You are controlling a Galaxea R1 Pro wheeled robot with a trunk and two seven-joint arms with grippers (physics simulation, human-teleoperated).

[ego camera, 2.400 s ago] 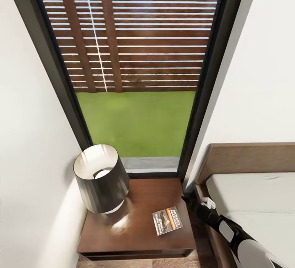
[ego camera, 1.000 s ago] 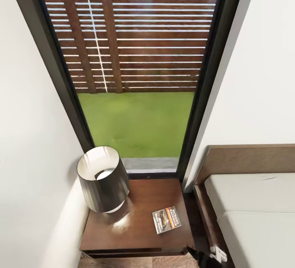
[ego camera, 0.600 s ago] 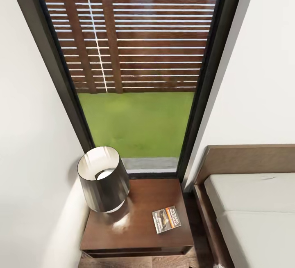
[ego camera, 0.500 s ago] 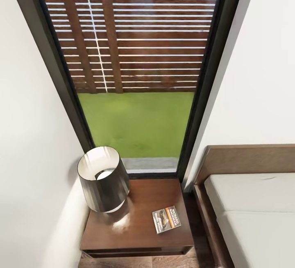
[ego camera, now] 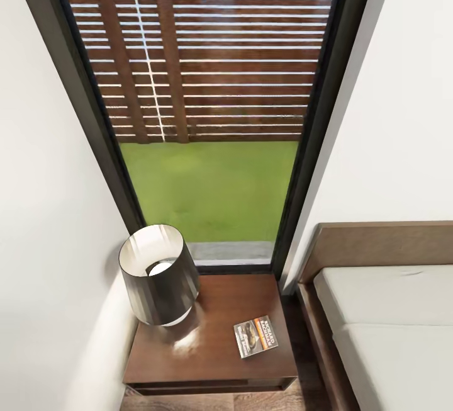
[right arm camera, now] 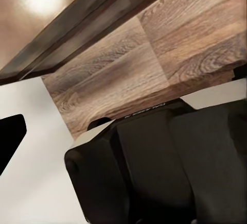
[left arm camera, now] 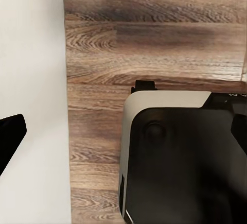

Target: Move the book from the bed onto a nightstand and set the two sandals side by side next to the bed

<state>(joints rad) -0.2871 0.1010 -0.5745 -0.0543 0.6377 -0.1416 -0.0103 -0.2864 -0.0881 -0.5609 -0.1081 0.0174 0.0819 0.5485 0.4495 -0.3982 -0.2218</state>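
Observation:
The book (ego camera: 256,337), dark with an orange picture and white lettering, lies flat on the dark brown nightstand (ego camera: 207,364), near its right front corner. The bed (ego camera: 390,335), with a light-grey mattress and a brown headboard, stands just right of the nightstand. The two sandals are out of view. Both black fingertips (left arm camera: 10,139) of my left gripper show, one over a white wall and the other over my dark base. One black fingertip (right arm camera: 9,136) of my right gripper shows too, low over the floor. Nothing is seen between the fingers of either gripper.
A black-shaded lamp (ego camera: 158,274) takes up the nightstand's back left. A tall black-framed window (ego camera: 207,115) rises behind it, and a white wall (ego camera: 44,241) closes in on the left. My own dark base (left arm camera: 185,157) sits on the plank floor (left arm camera: 128,54).
My right arm, which reached beside the nightstand and the bed 2.4 s ago, has dropped out of the head view. The book stays put on the nightstand. The camera shifted slightly.

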